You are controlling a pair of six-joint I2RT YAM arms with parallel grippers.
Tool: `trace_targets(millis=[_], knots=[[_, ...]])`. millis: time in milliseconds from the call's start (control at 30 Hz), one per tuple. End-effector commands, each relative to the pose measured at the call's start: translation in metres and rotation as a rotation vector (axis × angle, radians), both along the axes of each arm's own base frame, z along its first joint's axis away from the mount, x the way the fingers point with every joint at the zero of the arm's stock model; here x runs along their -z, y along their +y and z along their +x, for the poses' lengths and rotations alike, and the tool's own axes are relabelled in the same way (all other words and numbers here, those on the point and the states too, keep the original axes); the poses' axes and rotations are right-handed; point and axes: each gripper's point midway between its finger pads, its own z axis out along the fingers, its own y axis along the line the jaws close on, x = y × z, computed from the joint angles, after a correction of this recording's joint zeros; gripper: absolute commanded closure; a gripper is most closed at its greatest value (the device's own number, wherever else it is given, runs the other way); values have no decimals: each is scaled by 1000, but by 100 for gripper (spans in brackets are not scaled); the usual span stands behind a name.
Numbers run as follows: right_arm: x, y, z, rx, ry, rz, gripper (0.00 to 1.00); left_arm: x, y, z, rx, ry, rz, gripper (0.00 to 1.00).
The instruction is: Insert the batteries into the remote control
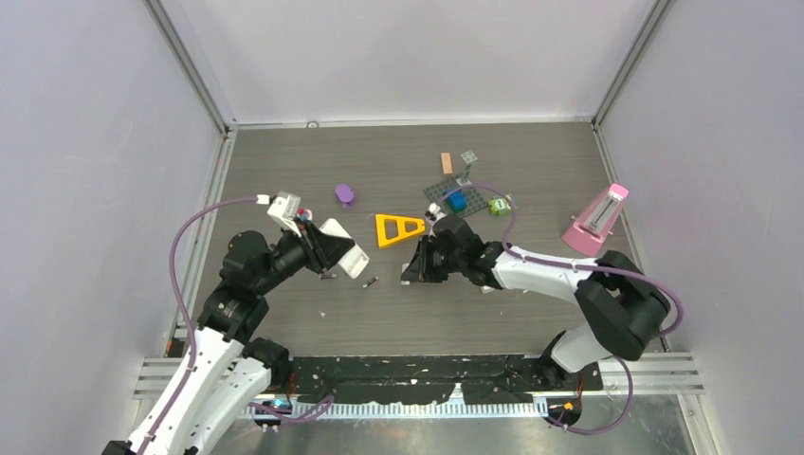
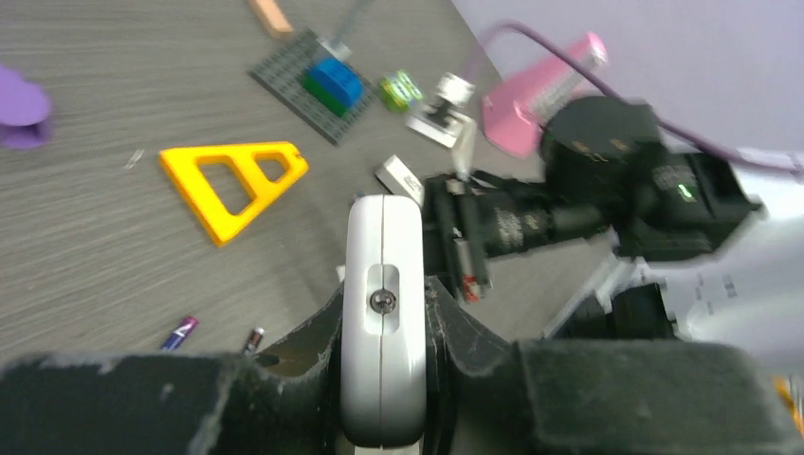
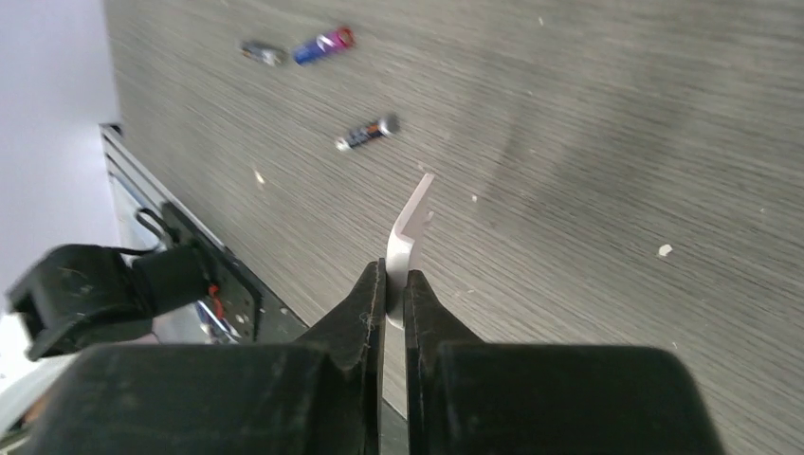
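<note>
The white remote control point(image 2: 382, 246) is clamped edge-on in my left gripper point(image 2: 384, 318), which is shut on it; from above it shows slanting off that gripper point(image 1: 318, 254) as a white bar point(image 1: 343, 248). My right gripper point(image 3: 395, 284) is shut on a thin white bent plate point(image 3: 410, 223) just above the table, a short way right of the remote point(image 1: 414, 268). Three batteries lie loose on the table: a bluish-purple one point(image 3: 322, 45), a dark one point(image 3: 264, 53) beside it, and a dark one point(image 3: 368, 132) nearer my right gripper. One battery point(image 1: 371, 282) shows between the two grippers.
A yellow triangle point(image 1: 398, 228) lies behind the grippers, a purple piece point(image 1: 345, 195) to its left. A grey baseplate point(image 1: 444, 191) with a blue brick, a green piece point(image 1: 499, 205) and an orange stick point(image 1: 447, 163) are further back. A pink wedge-shaped object point(image 1: 597, 220) stands at the right.
</note>
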Motion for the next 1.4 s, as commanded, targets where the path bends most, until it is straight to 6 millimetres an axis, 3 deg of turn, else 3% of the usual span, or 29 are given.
trace_targets(millis=[0,233,367,467,567,700,733,833,933,1067,1133,1367], knots=[[15,5,-15,-129,13,4,89,-33,-27,-38,322,-115,48,100],[56,-11,-27,-128,114,-110,78,-40,-25,-54,373,-173,76,100],[68,-37,-17,-52,83,-260,59,-35,-25,-54,379,-151,78,100],[63,-49,-13,-22,65,-320,40,-28,-26,-51,377,-107,82,100],[54,-58,-11,-3,42,-357,31,-20,-28,-48,373,-64,82,100],[21,-52,-10,-42,-42,-285,27,-11,-29,-46,384,-26,87,100],[3,-46,-8,-70,-104,-236,27,-9,-30,-47,394,-21,90,100],[-52,-24,-28,-261,-273,-42,27,-8,-34,-52,444,-15,94,100],[-115,0,-62,-463,-444,191,25,-16,-37,-62,505,-31,75,100],[-187,15,-94,-583,-644,367,13,-28,-40,-76,567,-105,53,100],[-205,22,-100,-603,-691,384,11,-33,-43,-84,616,-137,25,100],[-213,48,-100,-604,-731,376,10,-58,-47,-98,683,-203,-44,100]])
